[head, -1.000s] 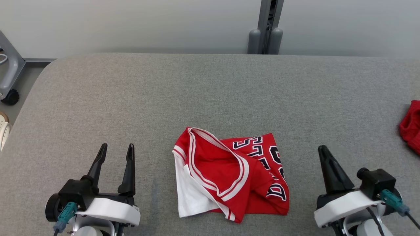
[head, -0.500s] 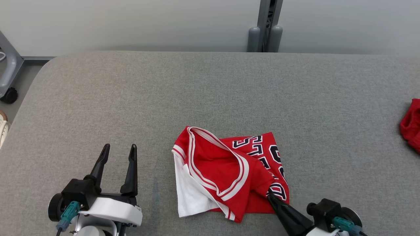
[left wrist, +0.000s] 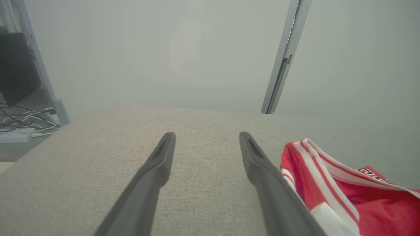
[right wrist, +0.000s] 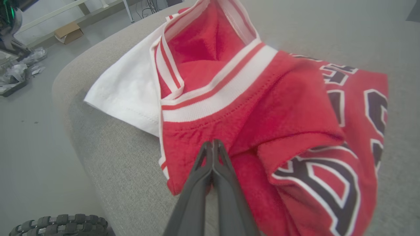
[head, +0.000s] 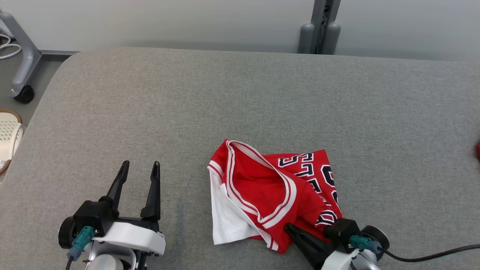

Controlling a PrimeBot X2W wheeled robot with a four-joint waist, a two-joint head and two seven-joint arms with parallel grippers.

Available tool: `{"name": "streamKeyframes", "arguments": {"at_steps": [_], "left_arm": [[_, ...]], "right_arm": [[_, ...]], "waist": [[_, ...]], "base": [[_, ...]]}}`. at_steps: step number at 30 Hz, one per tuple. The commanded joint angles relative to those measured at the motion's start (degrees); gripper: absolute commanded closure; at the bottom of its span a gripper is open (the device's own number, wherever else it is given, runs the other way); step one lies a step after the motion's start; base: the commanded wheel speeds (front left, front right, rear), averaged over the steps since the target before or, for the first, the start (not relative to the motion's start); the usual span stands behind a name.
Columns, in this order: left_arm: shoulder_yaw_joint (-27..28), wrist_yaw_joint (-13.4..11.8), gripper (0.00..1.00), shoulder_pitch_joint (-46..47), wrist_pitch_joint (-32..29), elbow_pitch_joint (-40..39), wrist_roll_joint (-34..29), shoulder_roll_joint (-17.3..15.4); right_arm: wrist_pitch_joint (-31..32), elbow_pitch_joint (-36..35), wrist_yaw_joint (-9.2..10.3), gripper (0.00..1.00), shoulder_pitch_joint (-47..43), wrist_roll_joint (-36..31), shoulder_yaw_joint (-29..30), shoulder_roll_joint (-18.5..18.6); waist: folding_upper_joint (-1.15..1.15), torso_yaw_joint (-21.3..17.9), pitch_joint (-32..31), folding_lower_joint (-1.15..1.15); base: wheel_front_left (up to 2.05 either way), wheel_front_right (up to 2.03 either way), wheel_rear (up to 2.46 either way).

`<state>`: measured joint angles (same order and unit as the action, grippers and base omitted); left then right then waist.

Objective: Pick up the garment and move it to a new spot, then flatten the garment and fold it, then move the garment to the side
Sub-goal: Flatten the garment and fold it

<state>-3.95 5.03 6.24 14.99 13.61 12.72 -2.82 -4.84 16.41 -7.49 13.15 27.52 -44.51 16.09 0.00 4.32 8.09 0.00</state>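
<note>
Head view gives me one red jersey [head: 262,195], crumpled near the front edge of the grey padded table [head: 225,93]. I count two grippers: left gripper [head: 140,164] spread wide beside it, right gripper [head: 289,226] pinched closed, tips at its near hem.

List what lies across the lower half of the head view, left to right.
From the left: cream perforated basket → left gripper, open → red jersey → right gripper, closed → black cable.
</note>
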Motion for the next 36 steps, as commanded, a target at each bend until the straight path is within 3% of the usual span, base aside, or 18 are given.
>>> {"name": "streamKeyframes", "arguments": {"at_steps": [1,7,16,36], "left_arm": [[-0.05,-0.07,0.0,1.0,0.24,0.0,0.34,-0.21],[-0.64,-0.03,0.0,1.44,0.24,0.16,0.48,-0.22],[-0.06,-0.08,0.0,0.82,0.24,0.26,0.16,-0.21],[-1.83,-0.34,0.0,1.17,0.24,0.55,1.03,-0.21]], "right_arm": [[-0.7,1.25,-0.02,1.0,1.74,0.71,-1.31,-0.25],[-2.21,5.92,-0.01,1.0,5.02,0.9,-1.28,-0.13],[-2.45,7.06,-0.01,1.0,5.05,-0.77,1.54,-0.6],[-0.03,11.71,-0.02,1.0,12.61,6.74,-12.22,-7.57]], "waist": [[0.0,0.66,0.45,0.0],[0.0,2.15,1.15,0.0],[0.0,2.38,1.18,0.0],[0.0,4.7,0.96,0.0]], "base": [[0.0,0.0,0.0],[0.0,0.0,0.0],[0.0,0.0,0.0],[0.0,0.0,0.0]]}}
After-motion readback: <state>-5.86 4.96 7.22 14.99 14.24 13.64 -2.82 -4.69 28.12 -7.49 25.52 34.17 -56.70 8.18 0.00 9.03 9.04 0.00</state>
